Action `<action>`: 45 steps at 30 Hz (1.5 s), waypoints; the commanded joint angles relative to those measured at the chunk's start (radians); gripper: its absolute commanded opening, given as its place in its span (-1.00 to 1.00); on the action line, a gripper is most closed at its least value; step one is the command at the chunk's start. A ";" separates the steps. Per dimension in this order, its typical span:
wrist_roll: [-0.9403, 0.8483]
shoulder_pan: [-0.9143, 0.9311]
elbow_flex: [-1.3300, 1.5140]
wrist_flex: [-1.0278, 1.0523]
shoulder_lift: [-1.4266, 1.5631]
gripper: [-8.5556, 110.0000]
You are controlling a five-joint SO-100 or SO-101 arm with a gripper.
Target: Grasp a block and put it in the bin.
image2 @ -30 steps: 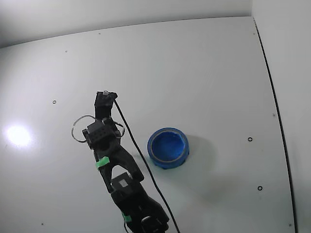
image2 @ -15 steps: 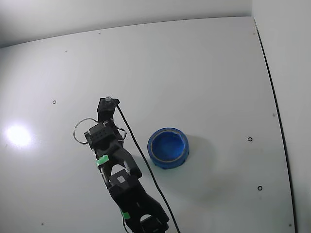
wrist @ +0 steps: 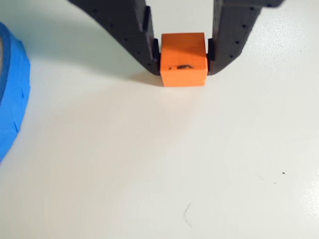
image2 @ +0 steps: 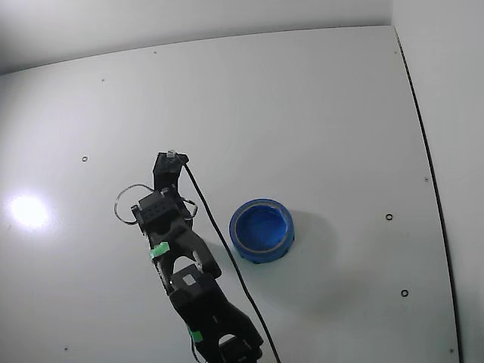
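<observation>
Block: the block (wrist: 183, 59) sits square to the wrist camera, one flat face toward it; a cube, so no long axis. It looks orange here.
Fingers: the gripper (wrist: 183, 56) is clamped on its two sides, each finger (wrist: 144, 45) touching.
Height: resting on the table (wrist: 164, 164), or barely off it.
Bin: the bin (image2: 262, 229) stands toward the table's lower middle, right of the arm.
</observation>
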 commanded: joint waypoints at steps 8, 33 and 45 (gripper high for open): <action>0.367 0.021 0.146 -0.015 0.726 -0.85; 0.373 0.627 1.448 -0.699 1.651 -0.84; 0.371 0.402 1.483 -0.699 1.651 -0.84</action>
